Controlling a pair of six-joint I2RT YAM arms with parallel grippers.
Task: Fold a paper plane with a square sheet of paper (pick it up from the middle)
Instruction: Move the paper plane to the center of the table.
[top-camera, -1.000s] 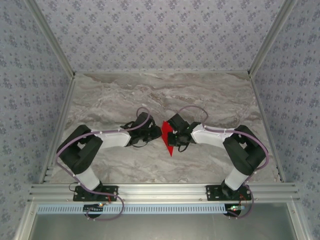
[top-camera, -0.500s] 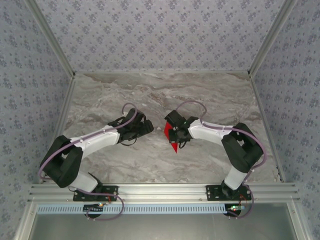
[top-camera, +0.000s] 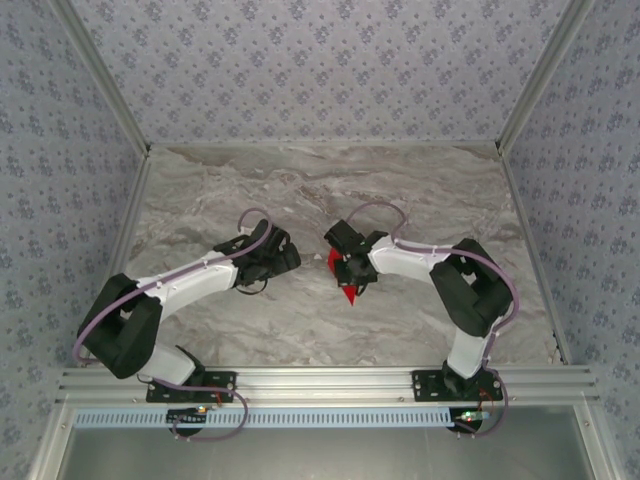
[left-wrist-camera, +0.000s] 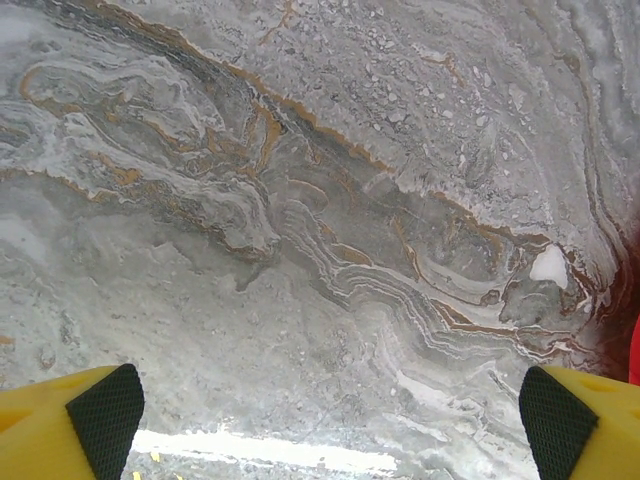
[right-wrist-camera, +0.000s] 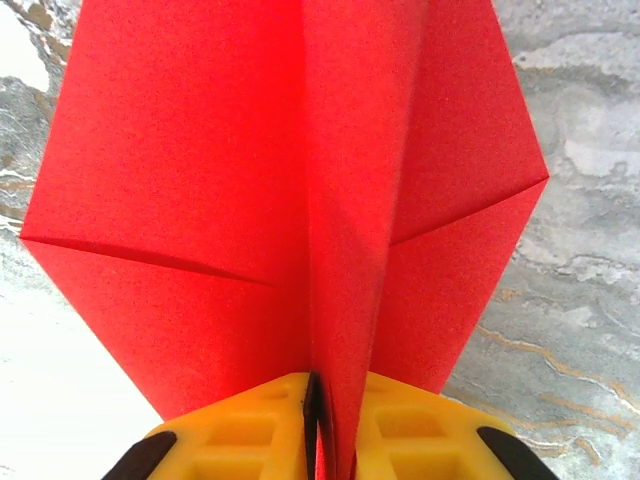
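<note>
The right gripper (right-wrist-camera: 325, 440) pinches the middle fold of the plain red paper plane (right-wrist-camera: 200, 180), and its yellow fingers (right-wrist-camera: 245, 435) stand almost together. One wing spreads to each side of the fold. Seen from above, the plane is near the centre of the marble table (top-camera: 420, 190), with its tip pointing to the near aluminium rail (top-camera: 320, 380). The left gripper (left-wrist-camera: 330, 420) is spread wide and holds nothing, near the paper but apart from it. There is bare marble all around, up to the patterned walls (top-camera: 320, 70).
</note>
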